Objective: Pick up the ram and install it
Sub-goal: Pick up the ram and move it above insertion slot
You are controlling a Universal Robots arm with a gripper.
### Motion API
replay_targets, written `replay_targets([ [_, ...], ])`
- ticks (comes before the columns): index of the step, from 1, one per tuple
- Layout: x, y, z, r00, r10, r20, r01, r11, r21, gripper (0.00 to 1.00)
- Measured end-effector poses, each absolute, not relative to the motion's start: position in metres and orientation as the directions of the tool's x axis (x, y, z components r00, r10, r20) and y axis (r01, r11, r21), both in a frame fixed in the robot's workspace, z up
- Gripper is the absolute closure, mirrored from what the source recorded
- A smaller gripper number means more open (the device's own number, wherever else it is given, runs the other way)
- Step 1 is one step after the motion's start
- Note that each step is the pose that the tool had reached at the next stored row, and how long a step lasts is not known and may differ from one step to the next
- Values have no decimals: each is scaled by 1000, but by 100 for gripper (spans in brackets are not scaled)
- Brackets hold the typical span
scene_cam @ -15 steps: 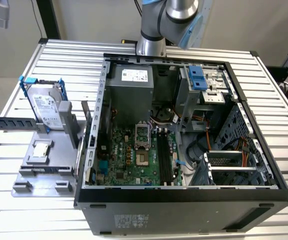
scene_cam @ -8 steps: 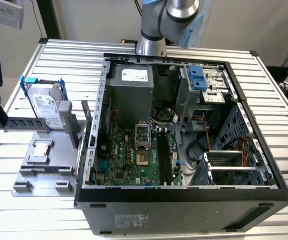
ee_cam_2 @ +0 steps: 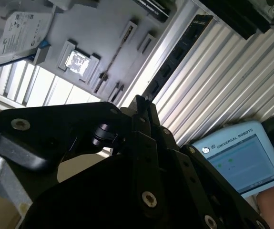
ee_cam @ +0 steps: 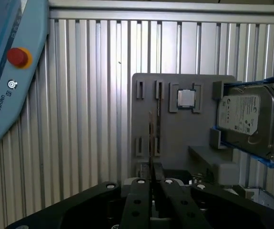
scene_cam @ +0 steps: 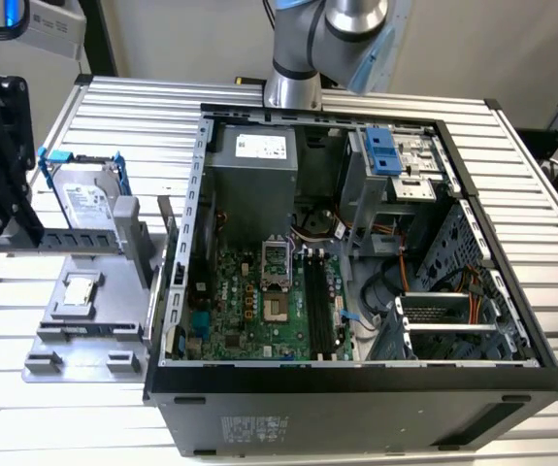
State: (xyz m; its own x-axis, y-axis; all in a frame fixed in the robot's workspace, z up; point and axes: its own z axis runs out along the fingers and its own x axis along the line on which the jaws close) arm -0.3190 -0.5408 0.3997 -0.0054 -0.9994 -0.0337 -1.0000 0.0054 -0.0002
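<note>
Gripper [scene_cam: 21, 225] in the exterior view hangs over the grey tray [scene_cam: 114, 328], clamped on the ram [scene_cam: 75, 240], which juts level from it toward the case [scene_cam: 356, 419]. In the second wrist view the jaws are closed on the ram's end, and its dark length runs away from the fingertips. In the first wrist view the ram is edge-on beyond the tips, with the drive [ee_cam: 246, 119] off to one side.

printed label on hard drive [ee_cam: 246, 121], lettering on blue pendant [ee_cam: 8, 71]
</note>
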Motion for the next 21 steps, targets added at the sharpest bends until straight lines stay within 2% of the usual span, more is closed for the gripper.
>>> replay_targets([
  [21, -245, -541, 400, -6, -999, -34, -1000, 5, 5, 100],
])
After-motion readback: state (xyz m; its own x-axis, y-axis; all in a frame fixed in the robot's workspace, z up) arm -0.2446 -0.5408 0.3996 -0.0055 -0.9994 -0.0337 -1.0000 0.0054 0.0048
